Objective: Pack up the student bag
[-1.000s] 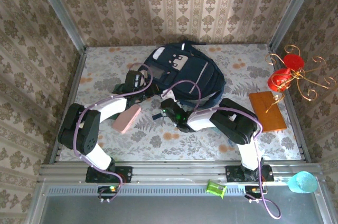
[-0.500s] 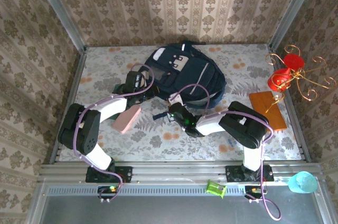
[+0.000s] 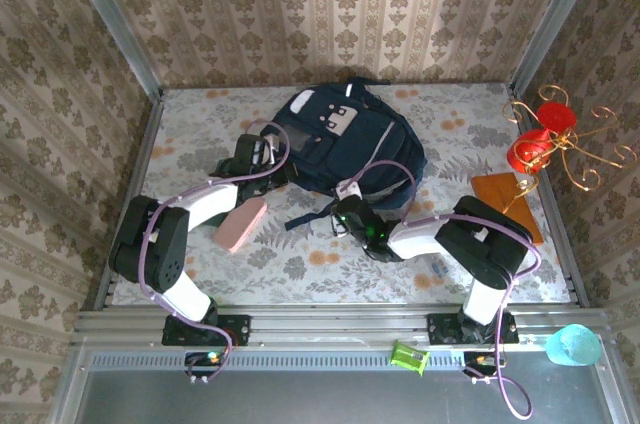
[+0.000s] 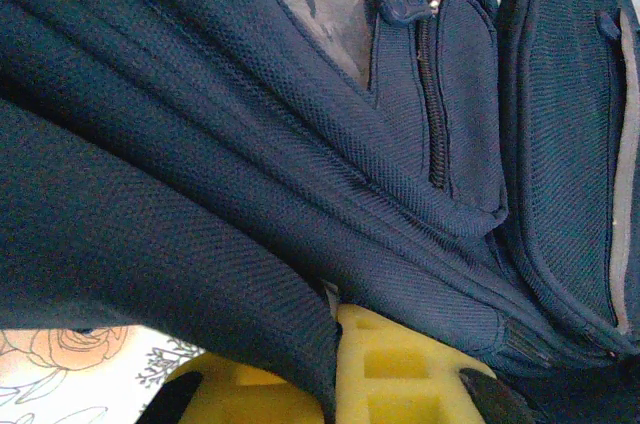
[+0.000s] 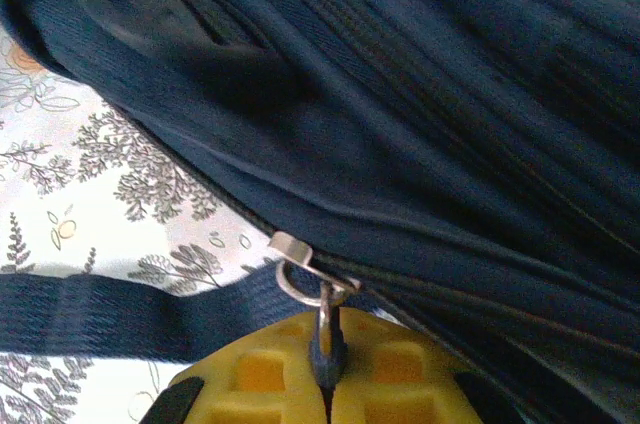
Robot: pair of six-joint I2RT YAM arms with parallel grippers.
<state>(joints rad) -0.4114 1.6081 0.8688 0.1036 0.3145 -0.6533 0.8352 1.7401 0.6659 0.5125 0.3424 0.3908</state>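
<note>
Student bag (image 3: pixel 350 134) lies flat in the upper middle of the top view, on the floral-print table (image 3: pixel 470 124).

Left gripper (image 4: pixel 335 339): jaws closed on a fold of the bag's navy fabric, at the bag's left edge in the top view. Right gripper (image 5: pixel 325 364): jaws pinched on the zip pull (image 5: pixel 312 284) at the bag's lower edge, its metal ring showing just above the pads. A loose strap (image 5: pixel 100 314) crosses the lower left of the right wrist view.

Likely step: zipping the bag closed. To do it well:
- pull along the zip line, not away from the bag, or the tab could slip out
- left holds the fabric taut as an anchor so the bag doesn't slide on the cloth
- keep the strap out of the slider's path

Surroundings:
- pink pouch (image 3: pixel 240 226) just beside the left arm, lower left of the bag
- orange board (image 3: pixel 500 189) and a wire stand with red ornaments (image 3: pixel 560 144) at right, near the right elbow, so there is a snag risk on the swing
- damask wallpaper walls (image 3: pixel 330 4) on three sides
- teal cup (image 3: pixel 573 345) on the rail at lower right
</note>
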